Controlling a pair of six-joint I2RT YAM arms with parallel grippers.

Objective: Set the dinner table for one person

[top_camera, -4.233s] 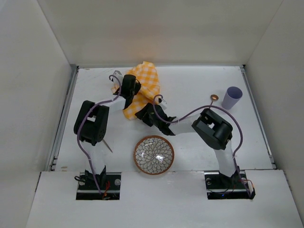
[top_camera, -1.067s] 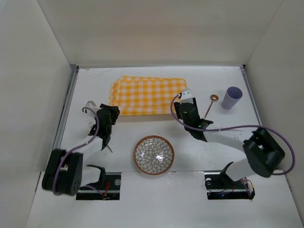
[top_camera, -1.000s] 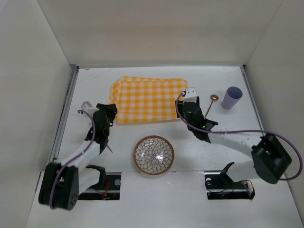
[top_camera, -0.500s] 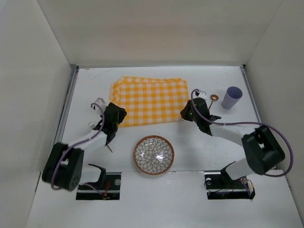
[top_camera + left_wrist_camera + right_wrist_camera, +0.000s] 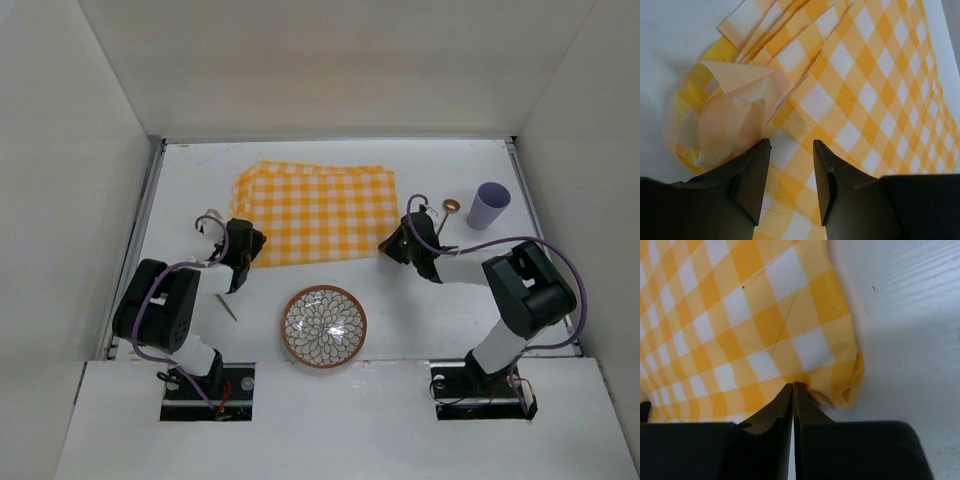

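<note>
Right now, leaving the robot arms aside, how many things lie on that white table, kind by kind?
Checked cloth: 1
Patterned bowl: 1
Lilac cup: 1
Spoon: 1
Thin utensil, kind unclear: 1
Total on the white table: 5

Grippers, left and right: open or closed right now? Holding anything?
Left gripper: open above the cloth, holding nothing.
Right gripper: closed, pinching the cloth's edge.
</note>
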